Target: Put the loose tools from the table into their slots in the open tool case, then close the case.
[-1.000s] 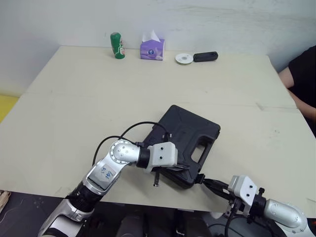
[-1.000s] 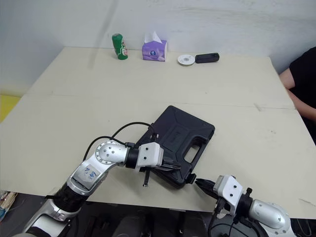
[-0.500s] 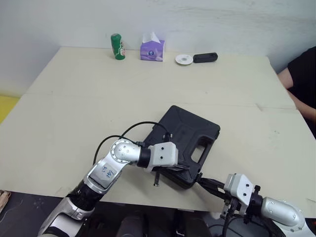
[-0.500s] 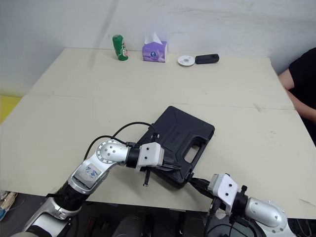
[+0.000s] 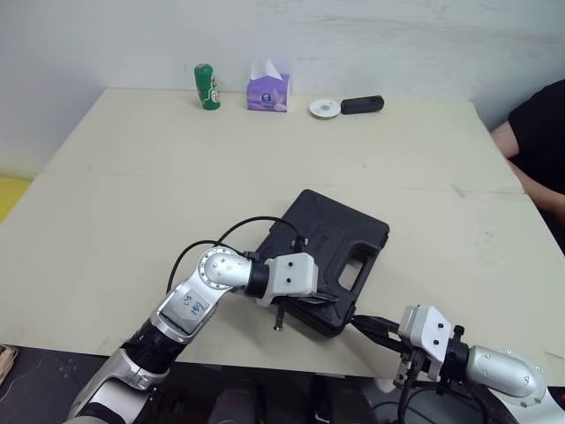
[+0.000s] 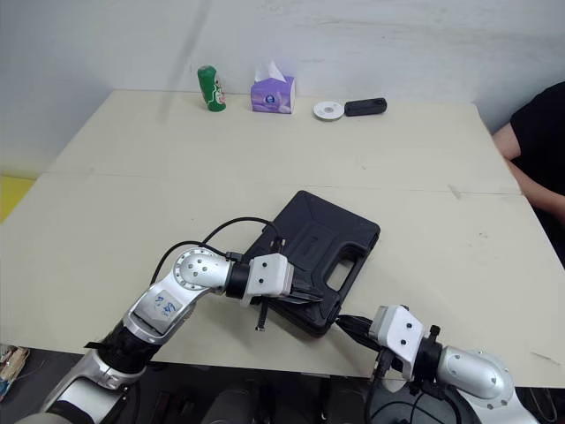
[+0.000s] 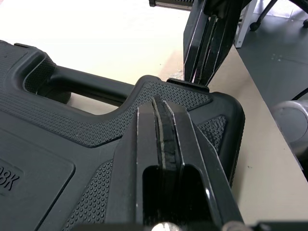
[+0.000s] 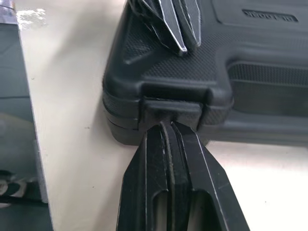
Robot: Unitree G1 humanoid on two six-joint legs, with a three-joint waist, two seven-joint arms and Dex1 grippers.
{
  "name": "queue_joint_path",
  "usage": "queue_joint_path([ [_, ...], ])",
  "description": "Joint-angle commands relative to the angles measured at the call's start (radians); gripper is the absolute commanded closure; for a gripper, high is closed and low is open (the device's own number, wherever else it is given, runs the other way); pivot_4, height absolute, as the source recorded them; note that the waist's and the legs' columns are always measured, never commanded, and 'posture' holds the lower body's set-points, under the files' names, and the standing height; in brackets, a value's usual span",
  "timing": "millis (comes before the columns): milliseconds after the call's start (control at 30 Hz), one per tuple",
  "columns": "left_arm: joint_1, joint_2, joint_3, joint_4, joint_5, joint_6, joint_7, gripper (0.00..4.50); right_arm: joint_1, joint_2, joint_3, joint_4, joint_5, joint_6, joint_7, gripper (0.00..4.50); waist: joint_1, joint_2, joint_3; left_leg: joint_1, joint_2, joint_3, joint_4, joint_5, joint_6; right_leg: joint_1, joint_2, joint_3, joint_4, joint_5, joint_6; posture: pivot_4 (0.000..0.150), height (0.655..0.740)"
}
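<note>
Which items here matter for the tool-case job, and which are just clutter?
Job: tool case, closed; its latch; left gripper at the lid corner; right gripper at the latch.
Lying about: green can, tissue box, white disc, black device, all at the table's far edge; person's arm.

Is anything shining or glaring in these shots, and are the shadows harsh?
Right wrist view: a bright glint streaks the left gripper lying on the tool case, and a soft shadow hugs the case's edge on the table. Left wrist view: thin highlights line that gripper's fingers. Left eye view: the table is evenly lit, without glare.
</note>
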Motion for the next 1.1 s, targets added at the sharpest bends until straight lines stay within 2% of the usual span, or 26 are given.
queue_joint_path([
  [33, 0.055, 0.05, -0.105, 0.139, 0.112, 0.082, -0.004, 4.47, -0.034, -0.005, 0.01, -0.1, 0.054, 0.005, 0.009, 4.5, -0.001, 0.0, -0.001, 0.0, 0.0, 0.0, 0.0, 0.0, 0.0, 0.0, 0.0, 0.0, 0.0, 0.0, 0.0, 0.15, 0.74],
  [600, 0.059, 0.052, -0.115, 0.174, 0.113, 0.068, -0.009, 4.47, -0.13, -0.003, 0.018, -0.097, 0.101, 0.125, 0.005, 4.5, -0.004, 0.0, -0.002, 0.012, 0.008, 0.0, -0.004, -0.006, -0.012, 0.011, 0.008, 0.001, -0.003, -0.005, -0.008, 0.15, 0.74],
  [800, 0.057, 0.054, -0.113, 0.179, 0.11, 0.065, -0.004, 4.47, -0.072, -0.039, 0.006, -0.128, 0.108, 0.134, 0.025, 4.5, 0.002, -0.003, -0.007, 0.014, 0.007, -0.001, -0.012, -0.006, -0.013, 0.011, 0.009, 0.0, -0.007, -0.006, -0.006, 0.15, 0.74],
  [1100, 0.073, 0.056, -0.092, 0.166, 0.096, 0.02, -0.001, 4.47, 0.047, -0.071, -0.148, -0.132, 0.137, 0.075, 0.071, 4.5, 0.003, -0.003, -0.008, 0.013, 0.007, -0.002, -0.017, -0.006, -0.013, 0.016, 0.009, 0.0, -0.016, -0.009, -0.007, 0.15, 0.74],
])
